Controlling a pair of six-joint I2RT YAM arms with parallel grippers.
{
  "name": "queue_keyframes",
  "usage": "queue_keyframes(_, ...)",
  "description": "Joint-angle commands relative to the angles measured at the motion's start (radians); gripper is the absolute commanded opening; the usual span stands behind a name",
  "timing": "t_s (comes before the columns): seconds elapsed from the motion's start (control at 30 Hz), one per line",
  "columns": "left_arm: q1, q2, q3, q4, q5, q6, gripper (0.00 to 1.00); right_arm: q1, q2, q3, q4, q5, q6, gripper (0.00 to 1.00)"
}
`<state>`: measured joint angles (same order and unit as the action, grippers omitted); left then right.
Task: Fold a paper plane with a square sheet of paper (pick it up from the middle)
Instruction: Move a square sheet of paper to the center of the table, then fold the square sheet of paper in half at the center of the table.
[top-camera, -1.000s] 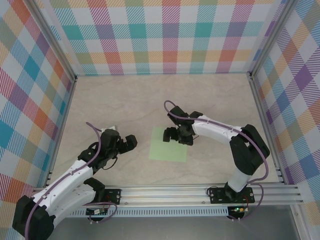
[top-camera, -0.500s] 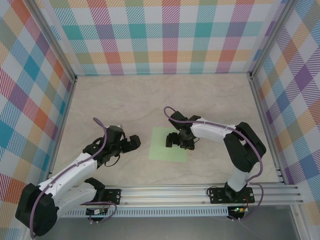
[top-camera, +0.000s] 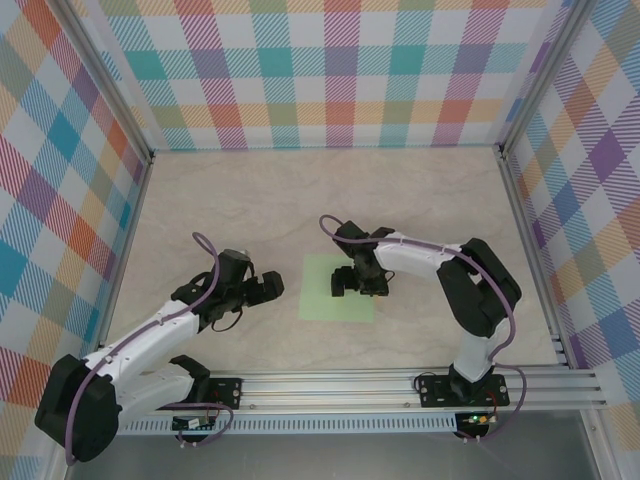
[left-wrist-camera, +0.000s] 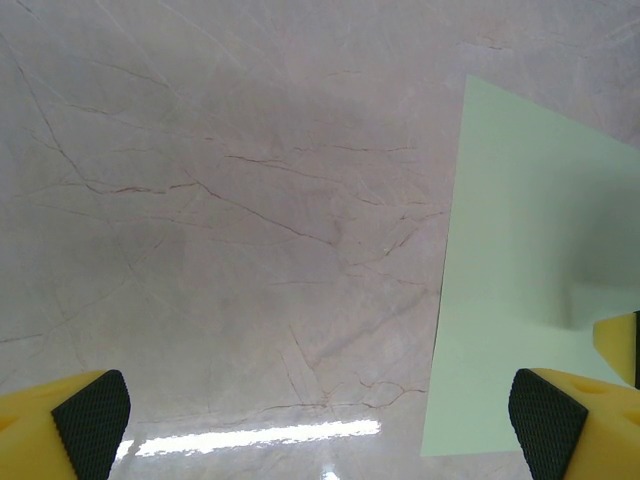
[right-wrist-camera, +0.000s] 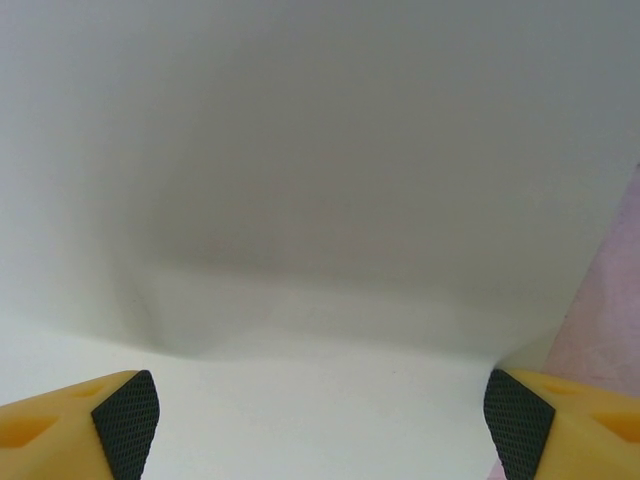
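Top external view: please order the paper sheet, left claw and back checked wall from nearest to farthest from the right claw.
1. square sheet of paper, directly under the right claw.
2. left claw, to its left.
3. back checked wall, far behind.

The left arm (top-camera: 140, 350) reaches from its base at the near left diagonally toward the centre, its links folded back at the elbow. The left gripper (top-camera: 266, 288) points right, jaws spread wide and holding nothing. In the left wrist view its yellow fingers (left-wrist-camera: 45, 430) sit at the two lower corners, black pads facing each other. The right arm (top-camera: 478, 300) rises from its base at the near right, bends sharply at the elbow and runs its white forearm left toward the centre. The right gripper (top-camera: 359, 284) is tipped downward, jaws wide apart with nothing between them. The two grippers are near each other, not touching.
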<state>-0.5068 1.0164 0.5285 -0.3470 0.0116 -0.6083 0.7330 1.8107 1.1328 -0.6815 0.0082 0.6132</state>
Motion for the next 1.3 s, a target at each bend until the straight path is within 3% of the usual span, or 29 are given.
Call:
queue_keyframes(0.0,0.013,0.011,0.031,0.019,0.017,0.02,1.0,-0.009,0.03,0.023,0.02,0.015,-0.069,0.88)
queue_keyframes(0.3,0.013,0.017,0.035,0.007,0.016,0.034,1.0,-0.012,0.054,0.111,-0.073,0.075,-0.088,0.89)
queue_keyframes(0.47,0.014,0.024,0.037,0.001,-0.008,0.025,1.0,-0.001,0.022,0.169,-0.127,0.046,0.003,0.95)
queue_keyframes(0.73,0.013,0.035,0.039,-0.009,-0.03,0.016,1.0,0.041,0.116,0.303,-0.203,0.076,0.169,1.0)
queue_keyframes(1.03,0.014,0.039,0.041,-0.022,-0.035,0.017,1.0,0.085,0.256,0.473,-0.298,0.114,0.159,1.0)
queue_keyframes(1.27,0.014,0.037,0.041,-0.029,-0.036,0.025,1.0,0.085,0.302,0.485,-0.305,0.125,0.158,1.0)
